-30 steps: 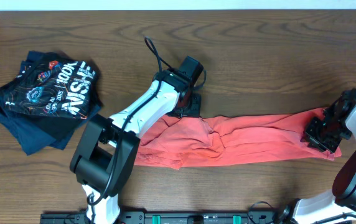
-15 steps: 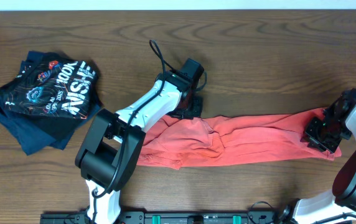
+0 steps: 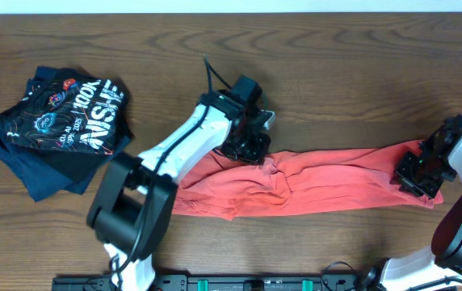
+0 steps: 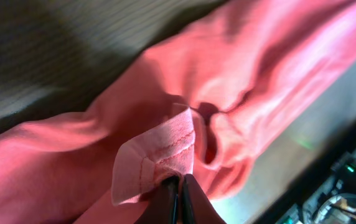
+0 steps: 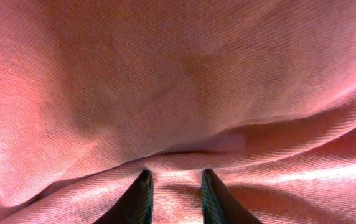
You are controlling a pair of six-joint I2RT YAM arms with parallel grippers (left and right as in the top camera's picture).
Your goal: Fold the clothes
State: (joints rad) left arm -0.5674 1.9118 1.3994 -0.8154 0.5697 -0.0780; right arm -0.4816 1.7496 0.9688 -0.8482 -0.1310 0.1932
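Note:
The clothes, a red-orange T-shirt [image 3: 328, 182], lie stretched into a long crumpled band across the table's middle and right. My left gripper [image 3: 251, 145] is at the band's upper left edge. In the left wrist view it [image 4: 178, 186] is shut on a stitched hem fold of the T-shirt [image 4: 240, 62], which is raised off the table. My right gripper [image 3: 418, 174] rests part open on the band's right end. The right wrist view shows its fingers apart over the cloth [image 5: 165, 74]. No lettering shows.
A pile of dark navy and black garments with white lettering [image 3: 61, 129] lies at the far left of the wooden table [image 3: 336, 81]. A black rail [image 3: 255, 283] runs along the front edge, by both arm bases.
My left gripper has closed on the T-shirt's hem and shifted slightly right, pulling the cloth up there. The right gripper and the cloth's right end have not moved.

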